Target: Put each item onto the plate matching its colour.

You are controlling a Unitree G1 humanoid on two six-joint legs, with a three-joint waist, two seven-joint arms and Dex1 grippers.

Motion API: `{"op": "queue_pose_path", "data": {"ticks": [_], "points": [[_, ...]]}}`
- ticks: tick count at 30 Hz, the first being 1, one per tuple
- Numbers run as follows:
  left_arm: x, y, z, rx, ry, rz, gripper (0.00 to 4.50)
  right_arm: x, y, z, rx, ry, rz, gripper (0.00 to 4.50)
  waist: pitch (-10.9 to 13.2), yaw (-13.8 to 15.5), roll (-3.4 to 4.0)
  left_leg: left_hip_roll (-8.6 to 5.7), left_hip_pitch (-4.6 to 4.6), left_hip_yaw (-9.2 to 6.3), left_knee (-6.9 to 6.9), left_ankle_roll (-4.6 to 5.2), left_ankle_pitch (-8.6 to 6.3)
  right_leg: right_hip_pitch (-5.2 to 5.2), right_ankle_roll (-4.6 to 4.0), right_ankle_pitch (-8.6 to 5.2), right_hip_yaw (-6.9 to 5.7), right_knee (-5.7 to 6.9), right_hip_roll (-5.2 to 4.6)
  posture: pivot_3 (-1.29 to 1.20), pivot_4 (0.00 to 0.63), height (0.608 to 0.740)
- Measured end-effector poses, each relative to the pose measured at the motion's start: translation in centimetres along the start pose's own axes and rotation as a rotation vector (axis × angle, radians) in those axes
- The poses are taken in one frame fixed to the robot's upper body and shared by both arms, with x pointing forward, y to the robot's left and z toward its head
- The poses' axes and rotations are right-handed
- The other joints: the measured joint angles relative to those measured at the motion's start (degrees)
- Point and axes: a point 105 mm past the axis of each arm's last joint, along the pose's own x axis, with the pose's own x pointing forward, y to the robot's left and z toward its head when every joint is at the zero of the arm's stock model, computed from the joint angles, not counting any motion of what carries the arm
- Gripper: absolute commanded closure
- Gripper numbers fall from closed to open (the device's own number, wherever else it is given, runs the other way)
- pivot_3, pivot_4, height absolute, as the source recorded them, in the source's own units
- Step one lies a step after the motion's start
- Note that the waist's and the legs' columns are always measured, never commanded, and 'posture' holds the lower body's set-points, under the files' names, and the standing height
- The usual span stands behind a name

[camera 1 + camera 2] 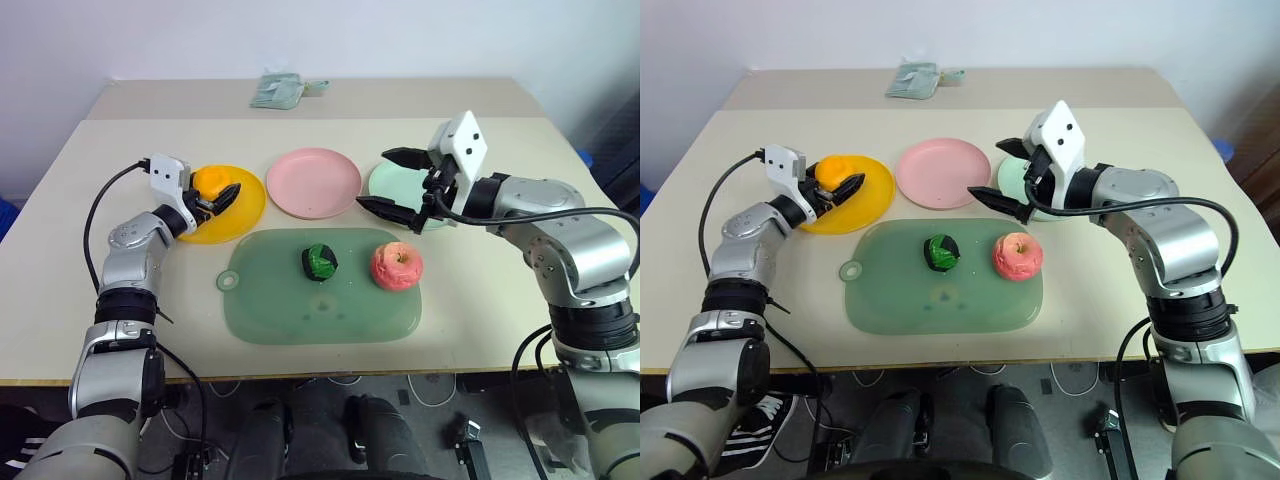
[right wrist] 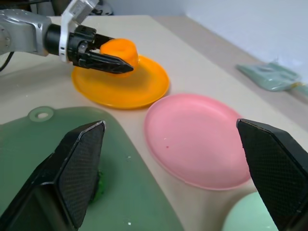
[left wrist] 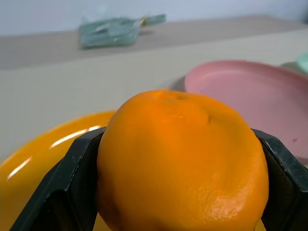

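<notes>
- Left gripper (image 1: 222, 197): fingers clamped on the round orange toy fruit (image 1: 209, 181), over the shallow yellow plastic plate (image 1: 247, 212).
- Right gripper (image 1: 392, 180): fingers spread, empty, above the pale green plate (image 1: 381, 184).
- Beside the yellow plate: round pink plate (image 1: 314, 182); rectangular green mat (image 1: 270, 310) bearing the dark green lumpy vegetable (image 1: 320, 262) and red-pink apple (image 1: 397, 266).

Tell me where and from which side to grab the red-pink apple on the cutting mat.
Grip the red-pink apple across its round middle, coming from above. It sits upright on the green cutting mat with its stem dimple up, and the dark green vegetable lies well apart, so both flanks look free. The open right gripper hovers nearest.
</notes>
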Motion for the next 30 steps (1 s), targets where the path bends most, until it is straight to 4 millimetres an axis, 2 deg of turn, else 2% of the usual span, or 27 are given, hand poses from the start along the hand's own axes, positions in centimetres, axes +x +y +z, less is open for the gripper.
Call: {"op": "queue_pose_path", "data": {"ticks": [1, 11, 13, 18, 20, 24, 27, 30], "points": [[0.0, 0.0, -0.1, 0.018, 0.0, 0.003, 0.05, 0.0, -0.1, -0.1, -0.002, 0.005, -0.005, 0.0, 0.0, -0.01, 0.0, -0.01, 0.0, 0.0, 0.0, 0.0, 0.0, 0.0, 0.0, 0.0, 0.0, 0.0, -0.01, 0.0, 0.15, 0.734], [-0.4, 0.1, -1.1, 0.034, 0.014, -0.007, 0.02, -0.1, -0.1, 0.0, -0.026, 0.0, 0.005, 0.0, 0.0, -0.27, 0.0, 0.0, 0.02, 0.0, 0.0, 0.0, 0.0, -0.01, 0.0, 0.0, 0.0, 0.04, 0.02, 0.0, 0.15, 0.734], [-0.7, -0.3, -0.4, 0.03, -0.005, -0.06, 0.02, -0.1, 0.0, -0.1, -0.025, 0.001, 0.013, 0.0, 0.0, -0.27, 0.0, 0.01, 0.01, 0.0, 0.0, 0.0, 0.0, -0.02, 0.0, 0.0, 0.0, 0.03, 0.03, 0.0, 0.15, 0.734], [-1.6, -1.5, 3.2, 0.078, -0.095, -0.227, 0.02, -0.2, 0.4, -0.2, -0.014, 0.005, 0.038, 0.0, 0.0, -0.28, 0.01, 0.01, 0.01, 0.0, 0.0, 0.0, 0.0, -0.02, -0.01, 0.0, 0.01, 0.03, 0.02, 0.0, 0.15, 0.734], [-2.9, -2.5, 3.6, 0.08, -0.099, -0.335, 0.02, -0.1, 0.6, 0.0, -0.014, 0.002, 0.043, 0.0, 0.0, -0.5, 0.01, 0.02, 0.01, 0.02, -0.01, 0.0, 0.0, -0.03, -0.01, 0.0, 0.03, 0.03, 0.02, 0.0, 0.15, 0.734], [-6.7, -4.7, 3.4, 0.013, -0.046, -0.606, 0.02, 0.9, 1.2, 0.3, 0.025, -0.02, 0.034, 0.0, 0.01, -0.84, 0.04, 0.11, 0.02, 0.02, -0.03, -0.01, 0.01, -0.09, -0.05, -0.01, 0.07, 0.11, 0.1, 0.0, 0.15, 0.734], [-9.0, -5.6, 3.6, 0.048, -0.011, -0.737, 0.02, 2.0, 3.5, 0.0, -0.018, 0.018, 0.112, 0.0, 0.01, -0.52, 0.05, 0.12, 0.03, 0.0, -0.03, -0.03, 0.02, -0.12, -0.07, -0.02, 0.05, 0.14, 0.1, 0.0, 0.15, 0.734], [-10.3, -5.7, 3.2, 0.076, 0.031, -0.786, 0.02, 2.9, 5.6, -1.6, -0.002, 0.11, 0.185, 0.0, 0.0, -0.22, 0.04, 0.04, 0.02, 0.03, 0.01, -0.03, 0.02, -0.07, -0.16, -0.07, 0.05, 0.08, 0.02, 0.0, 0.15, 0.734]]}}
